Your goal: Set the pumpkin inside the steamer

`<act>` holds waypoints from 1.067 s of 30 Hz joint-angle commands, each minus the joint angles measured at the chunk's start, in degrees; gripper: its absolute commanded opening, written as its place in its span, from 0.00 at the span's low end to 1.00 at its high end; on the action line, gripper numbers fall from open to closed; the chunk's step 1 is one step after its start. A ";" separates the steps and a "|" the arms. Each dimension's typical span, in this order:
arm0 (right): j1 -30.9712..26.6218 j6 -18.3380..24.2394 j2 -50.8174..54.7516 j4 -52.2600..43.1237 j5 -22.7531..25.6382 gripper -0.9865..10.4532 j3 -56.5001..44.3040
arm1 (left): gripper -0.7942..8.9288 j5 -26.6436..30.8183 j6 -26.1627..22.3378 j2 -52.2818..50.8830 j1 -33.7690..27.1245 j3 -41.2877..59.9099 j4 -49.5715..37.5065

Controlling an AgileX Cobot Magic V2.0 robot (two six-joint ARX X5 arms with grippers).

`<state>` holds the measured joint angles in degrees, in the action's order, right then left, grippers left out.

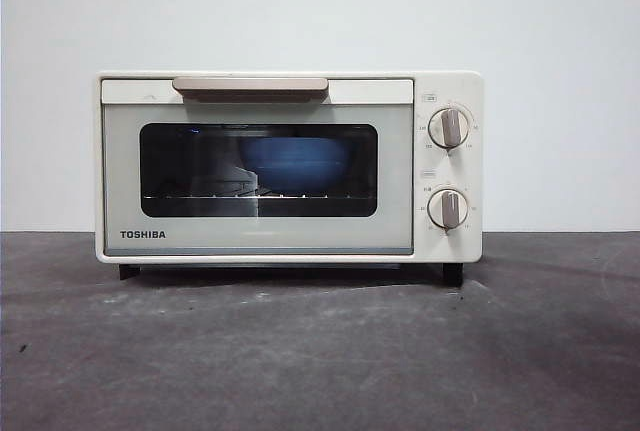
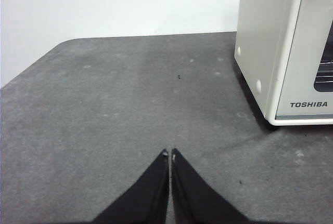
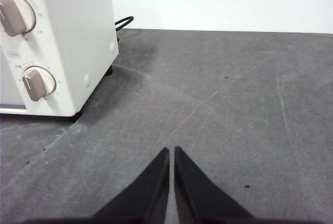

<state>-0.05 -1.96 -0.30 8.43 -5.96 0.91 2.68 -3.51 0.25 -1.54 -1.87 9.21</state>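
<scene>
Dark grey table (image 1: 320, 351), cream steamer (image 1: 270, 241) standing on its black feet

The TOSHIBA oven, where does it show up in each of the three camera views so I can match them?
Front view: the steamer stands centered, door shut, a blue bowl behind its glass.
Left wrist view: only its logo-side corner shows, at the right edge.
Right wrist view: only its knob-side corner shows, at the left edge.
Shared landmarks: the TOSHIBA logo links front and left wrist; the two knobs link front and right wrist.
</scene>
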 commanded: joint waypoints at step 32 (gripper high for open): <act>-0.09 -0.79 0.09 -2.84 0.00 0.10 -0.31 | 0.10 -0.07 -0.33 -0.07 -0.09 1.18 -0.68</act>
<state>-0.05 -1.96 -0.30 6.20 -5.96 0.93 2.68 -3.51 0.25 -1.54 -1.87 9.21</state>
